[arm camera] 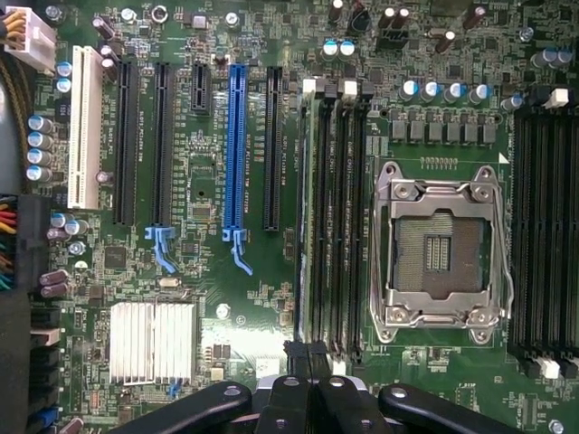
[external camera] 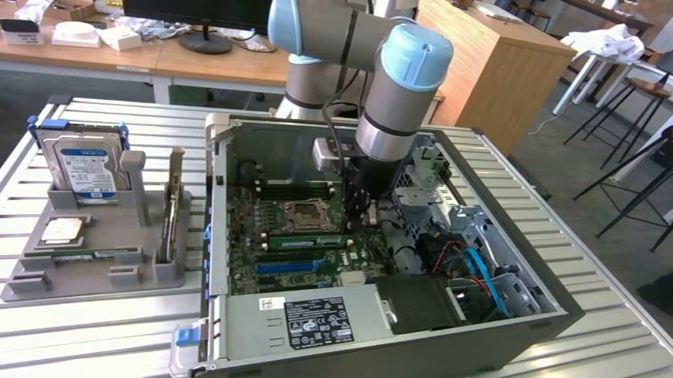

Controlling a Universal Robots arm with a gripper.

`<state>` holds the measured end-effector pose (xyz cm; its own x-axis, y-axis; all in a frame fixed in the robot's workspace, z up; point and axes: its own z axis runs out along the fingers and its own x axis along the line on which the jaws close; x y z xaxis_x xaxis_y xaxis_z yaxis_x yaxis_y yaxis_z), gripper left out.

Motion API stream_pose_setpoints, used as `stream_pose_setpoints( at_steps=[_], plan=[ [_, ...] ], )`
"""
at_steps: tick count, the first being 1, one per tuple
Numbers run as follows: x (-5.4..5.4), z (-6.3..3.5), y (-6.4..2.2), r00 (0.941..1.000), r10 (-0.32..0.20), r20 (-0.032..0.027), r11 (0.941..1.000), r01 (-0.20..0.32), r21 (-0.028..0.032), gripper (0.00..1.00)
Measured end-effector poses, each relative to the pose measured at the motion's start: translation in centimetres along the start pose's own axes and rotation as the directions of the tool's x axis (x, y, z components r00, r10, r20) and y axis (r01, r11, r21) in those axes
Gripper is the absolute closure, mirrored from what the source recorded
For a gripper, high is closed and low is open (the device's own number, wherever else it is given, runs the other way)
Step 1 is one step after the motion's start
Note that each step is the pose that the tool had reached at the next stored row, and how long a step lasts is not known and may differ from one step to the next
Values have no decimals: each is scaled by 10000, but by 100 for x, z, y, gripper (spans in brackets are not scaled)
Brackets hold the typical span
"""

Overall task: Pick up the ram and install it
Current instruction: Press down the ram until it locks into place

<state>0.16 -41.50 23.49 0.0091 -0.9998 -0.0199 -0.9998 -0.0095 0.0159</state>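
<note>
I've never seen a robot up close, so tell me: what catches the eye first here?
A big grey-and-blue robot arm reaches down into an open computer case on the slatted table. From the wrist view, its shut fingers hang at the black memory slots beside the empty silver processor socket, with a bright blue slot nearby.

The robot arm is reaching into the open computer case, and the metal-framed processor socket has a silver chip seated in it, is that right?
No. The arm does reach into the open black computer case, but the metal-framed processor socket is empty; the wrist view shows its bare dark contact bed.
</note>
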Motion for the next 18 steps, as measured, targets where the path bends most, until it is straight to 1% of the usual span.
stream_pose_setpoints(
  at_steps=[5, 18],
  plan=[
    [1, 25, 0, 10000, 0, 0, 10000, 0, 0, 90],
    [1, 43, -1, 10000, 0, -1, 10000, 0, 0, 90]
  ],
)
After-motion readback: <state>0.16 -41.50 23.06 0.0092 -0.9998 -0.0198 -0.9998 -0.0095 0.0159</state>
